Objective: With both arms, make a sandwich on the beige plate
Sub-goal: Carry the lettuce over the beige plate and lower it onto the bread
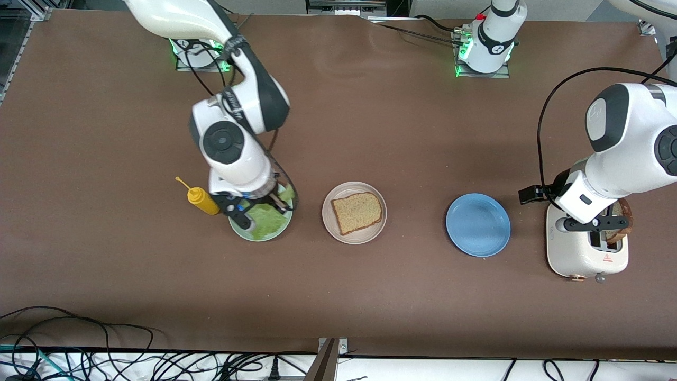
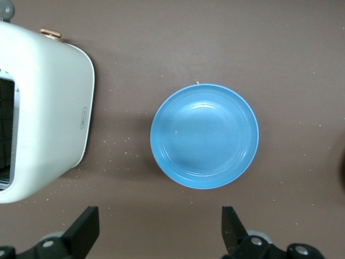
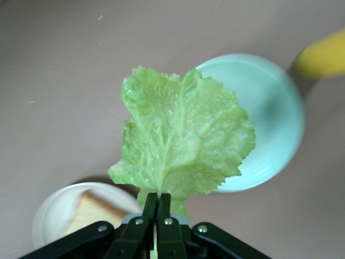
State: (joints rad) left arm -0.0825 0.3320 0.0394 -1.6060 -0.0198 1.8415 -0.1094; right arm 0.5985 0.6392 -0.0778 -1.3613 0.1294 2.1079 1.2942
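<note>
room: bare counter (image 1: 412, 137) between beige plate (image 1: 330, 225) and blue plate (image 1: 478, 225)
right gripper (image 3: 157, 211): clamped on lettuce (image 3: 180, 140), over mint plate (image 3: 275, 124)
left gripper (image 2: 159, 229): wide apart, empty, over table by toaster (image 1: 568, 259)

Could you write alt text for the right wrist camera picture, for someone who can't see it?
The right gripper, shut, holds a lettuce leaf up over the mint-green plate. The beige plate with a bread slice shows nearby.

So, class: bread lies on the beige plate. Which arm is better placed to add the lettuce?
The right arm: its end effector already grips the lettuce leaf over the mint-green plate, beside the beige plate. The left end effector is open over the table by the toaster.
</note>
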